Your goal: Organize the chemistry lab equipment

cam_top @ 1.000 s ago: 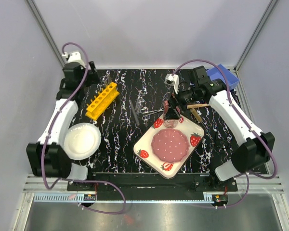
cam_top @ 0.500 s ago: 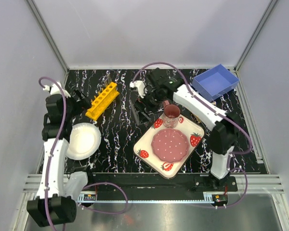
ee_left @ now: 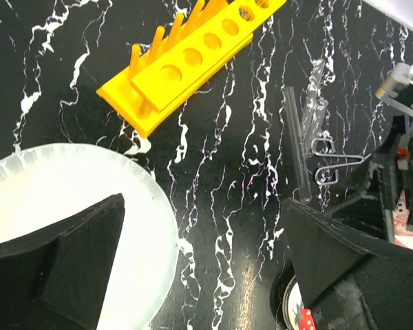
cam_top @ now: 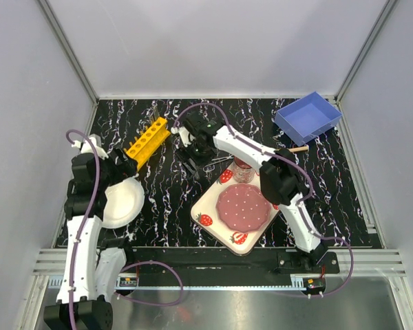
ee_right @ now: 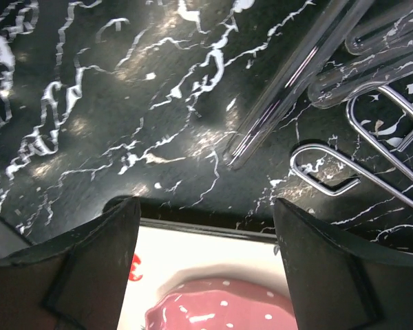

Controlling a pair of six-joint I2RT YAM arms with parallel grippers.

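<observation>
The yellow rack (cam_top: 146,142) lies on the black marble table (cam_top: 165,206) at the back left; it also shows in the left wrist view (ee_left: 193,62). Thin clear tubes (ee_right: 296,75) and the metal loop-handled scissors (ee_right: 344,172) lie side by side just beyond the tray's far edge; they also show in the left wrist view, tubes (ee_left: 299,137) and scissors (ee_left: 334,161). My right gripper (cam_top: 193,155) (ee_right: 203,220) hangs open and empty over the tray edge beside them. My left gripper (cam_top: 124,165) (ee_left: 203,227) is open and empty between rack and plate. A wooden stick (cam_top: 299,148) lies near the blue bin.
A round white plate (cam_top: 120,203) sits at the left, under my left finger (ee_left: 76,268). The strawberry-print tray (cam_top: 213,213) holds a pink dotted dish (cam_top: 243,206) and a pink mug (cam_top: 244,168). A blue bin (cam_top: 308,117) stands at the back right.
My right arm has swung left from the mug's far side to above the tubes and scissors. My left arm has come forward from the back left corner to the plate's edge.
</observation>
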